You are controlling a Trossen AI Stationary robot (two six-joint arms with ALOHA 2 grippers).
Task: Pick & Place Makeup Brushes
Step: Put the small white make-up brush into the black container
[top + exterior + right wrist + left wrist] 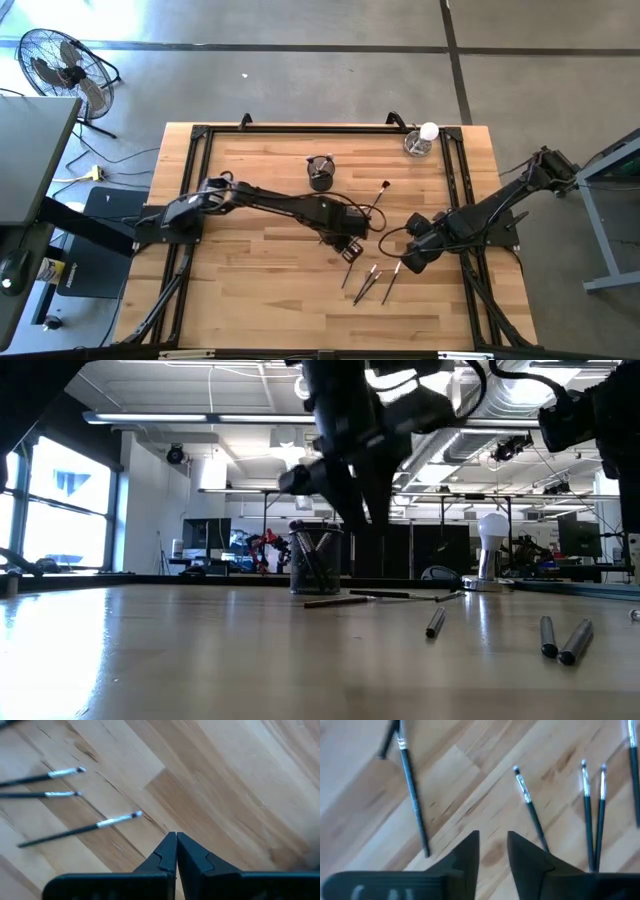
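Observation:
Several thin makeup brushes lie flat on the wooden table. Three lie close together near the front and show in both wrist views. One with a reddish tip lies farther back. More brushes stand in the small black cup. My left gripper hovers above the table near the middle, a little open and empty, beside a single brush. My right gripper is shut and empty, just right of the three brushes.
A clear glass with a white ball stands at the back right corner. A black frame runs along the table's edges. A fan stands on the floor off the back left. Bare wood shows at the front left.

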